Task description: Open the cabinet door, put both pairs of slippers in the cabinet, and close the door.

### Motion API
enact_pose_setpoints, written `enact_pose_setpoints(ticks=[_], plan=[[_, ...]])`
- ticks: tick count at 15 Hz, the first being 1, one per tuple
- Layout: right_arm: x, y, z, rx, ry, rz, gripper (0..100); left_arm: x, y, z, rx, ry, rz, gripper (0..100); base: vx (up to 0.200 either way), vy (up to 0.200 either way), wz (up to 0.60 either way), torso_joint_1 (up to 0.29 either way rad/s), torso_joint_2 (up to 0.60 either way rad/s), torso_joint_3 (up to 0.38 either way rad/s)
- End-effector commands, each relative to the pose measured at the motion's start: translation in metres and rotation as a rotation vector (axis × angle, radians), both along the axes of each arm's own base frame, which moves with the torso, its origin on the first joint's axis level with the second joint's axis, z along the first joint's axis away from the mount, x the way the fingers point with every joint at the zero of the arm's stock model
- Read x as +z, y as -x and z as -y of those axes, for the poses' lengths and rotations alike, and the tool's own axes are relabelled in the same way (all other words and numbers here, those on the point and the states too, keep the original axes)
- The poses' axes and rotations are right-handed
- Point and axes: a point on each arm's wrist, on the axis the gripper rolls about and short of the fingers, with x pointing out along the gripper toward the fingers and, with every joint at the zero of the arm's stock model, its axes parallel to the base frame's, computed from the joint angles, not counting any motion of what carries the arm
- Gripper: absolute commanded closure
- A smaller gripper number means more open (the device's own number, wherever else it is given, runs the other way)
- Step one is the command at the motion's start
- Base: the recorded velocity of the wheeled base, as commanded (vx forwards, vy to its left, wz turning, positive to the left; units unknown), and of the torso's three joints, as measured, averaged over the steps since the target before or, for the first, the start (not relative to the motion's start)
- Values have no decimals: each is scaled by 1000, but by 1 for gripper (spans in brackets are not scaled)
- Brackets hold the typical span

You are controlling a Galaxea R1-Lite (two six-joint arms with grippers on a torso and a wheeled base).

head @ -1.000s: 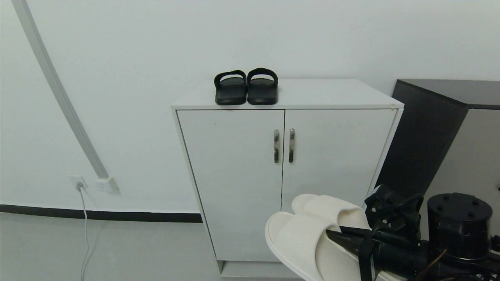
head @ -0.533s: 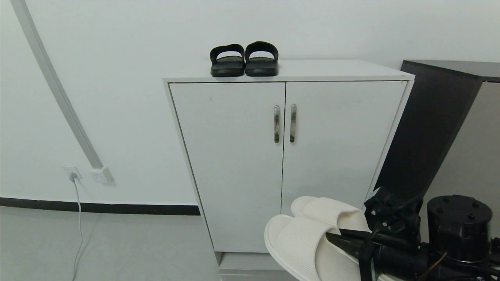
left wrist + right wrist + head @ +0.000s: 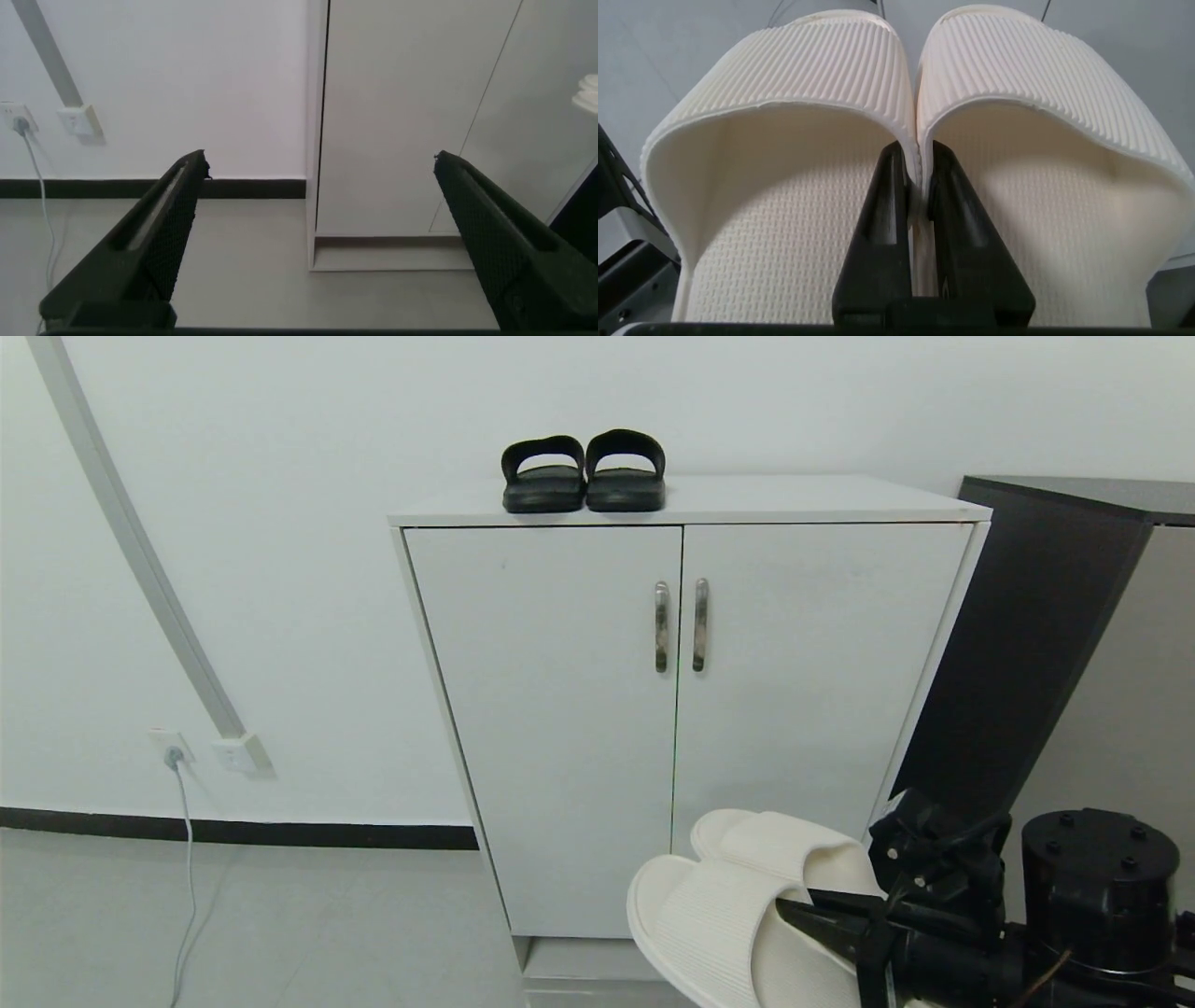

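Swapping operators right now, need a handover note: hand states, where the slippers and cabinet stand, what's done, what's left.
Right hand: shut on the white slippers, pinching their inner edges together, held low in front of the cabinet.
Left hand: open, empty, low, pointed at the cabinet's lower left side.
Black slippers: side by side on the cabinet top, above the left door.
Both doors are shut; the handles sit together at the centre.
Done: white pair picked up.
Left: open a door, put both pairs inside, close it.
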Motion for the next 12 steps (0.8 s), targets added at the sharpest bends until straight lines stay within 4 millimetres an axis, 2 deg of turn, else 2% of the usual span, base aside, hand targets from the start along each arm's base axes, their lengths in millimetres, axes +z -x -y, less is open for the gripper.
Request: enact_pose_setpoints(ticks=[1,7,9,10,11,12], plan=[[0,0,0,1,0,-1,100,2,-5,0,-4,1,-63,0,0,0,0,-7,71,56],[-3,1,0,11,19,-1,100,5,-7,-1,-65,-13,-86,0,0,0,0,0,0,0],[-7,-1,-1,9,28,-11,100,47,-12,0,-90,95,-59,0,0,0,0,0,0,0],[-8,-3,-3,8,27,-8,100,59,-23,2,-169,104,-118,0,0,0,0,0,0,0],[-8,-3,-3,8,27,-8,100,59,-23,2,-169,104,-118,0,0,0,0,0,0,0],[-10,-5,-4,5,17,4,100,73,-45,6,-265,108,-173,0,0,0,0,0,0,0]])
